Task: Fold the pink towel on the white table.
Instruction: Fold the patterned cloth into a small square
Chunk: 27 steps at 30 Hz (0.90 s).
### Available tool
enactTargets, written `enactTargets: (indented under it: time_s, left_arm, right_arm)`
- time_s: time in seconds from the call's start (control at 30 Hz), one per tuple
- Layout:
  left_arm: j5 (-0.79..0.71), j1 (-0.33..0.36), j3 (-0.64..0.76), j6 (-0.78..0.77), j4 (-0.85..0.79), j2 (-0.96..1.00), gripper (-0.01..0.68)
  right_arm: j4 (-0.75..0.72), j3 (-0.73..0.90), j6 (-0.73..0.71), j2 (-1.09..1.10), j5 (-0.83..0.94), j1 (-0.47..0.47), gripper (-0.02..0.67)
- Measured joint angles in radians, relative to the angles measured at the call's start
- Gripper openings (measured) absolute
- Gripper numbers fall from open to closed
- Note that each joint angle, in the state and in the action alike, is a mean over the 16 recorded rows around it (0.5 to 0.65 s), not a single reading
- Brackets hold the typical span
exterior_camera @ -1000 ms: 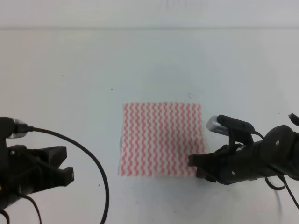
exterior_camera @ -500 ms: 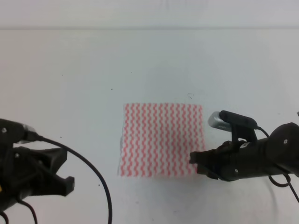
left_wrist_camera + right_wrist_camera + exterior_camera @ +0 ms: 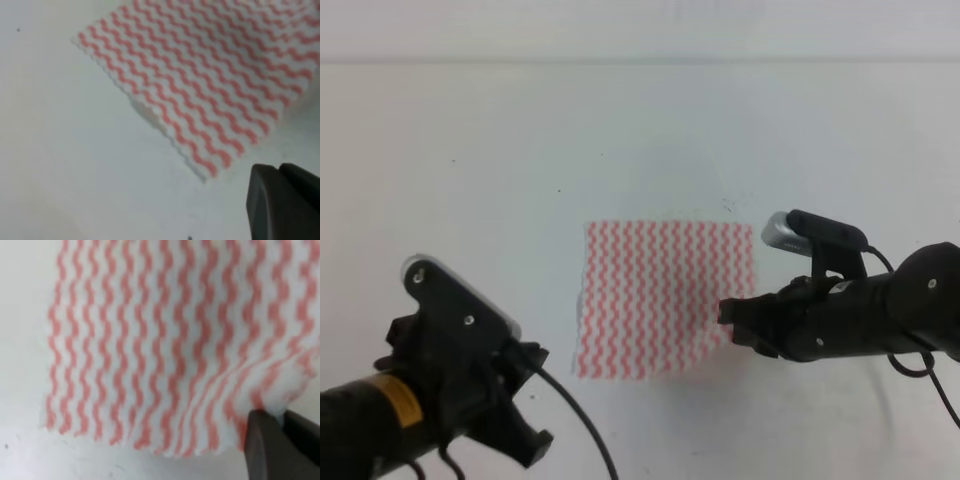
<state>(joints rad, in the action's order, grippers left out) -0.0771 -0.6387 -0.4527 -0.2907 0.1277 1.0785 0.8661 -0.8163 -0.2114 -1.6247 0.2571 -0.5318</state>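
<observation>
Near the middle of the white surface (image 3: 470,130) sits the pink towel (image 3: 660,295), mostly flat. Right gripper (image 3: 732,322) has its jaws pinched shut on the towel's near right corner, which is lifted and rumpled. Left gripper (image 3: 525,425) hovers off the near left corner; can't tell its jaws.

Pale blank wall (image 3: 640,28) at far edge, soft even light

My left gripper (image 3: 285,200) is cut off by the left wrist view's lower right corner, so I cannot tell its jaw setting. My right gripper (image 3: 282,442) hides the near right corner of the thin pink-and-white zigzag-striped towel (image 3: 165,340), which looks blurred there.
</observation>
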Motion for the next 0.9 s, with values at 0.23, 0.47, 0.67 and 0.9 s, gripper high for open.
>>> enactTargets:
  time_s: [0.23,0.47,0.67,0.9]
  left_arm:
    - [0.095,-0.014,0.000,-0.037,-0.016,0.076,-0.002]
    - [0.144,-0.014,0.001,-0.070,-0.033,0.099,0.096]
    - [0.172,-0.015,0.001,-0.081,-0.055,0.114,0.242]
    - [0.206,-0.040,0.000,-0.081,-0.138,0.160,0.381]
  right_arm:
    - [0.000,-0.021,0.000,0.002,-0.047,0.000,-0.016]
    - [0.001,-0.025,0.000,-0.001,-0.102,0.001,-0.017]
    - [0.001,-0.034,0.000,-0.018,-0.120,0.001,-0.017]
    - [0.001,-0.057,0.000,-0.045,-0.123,0.001,-0.016]
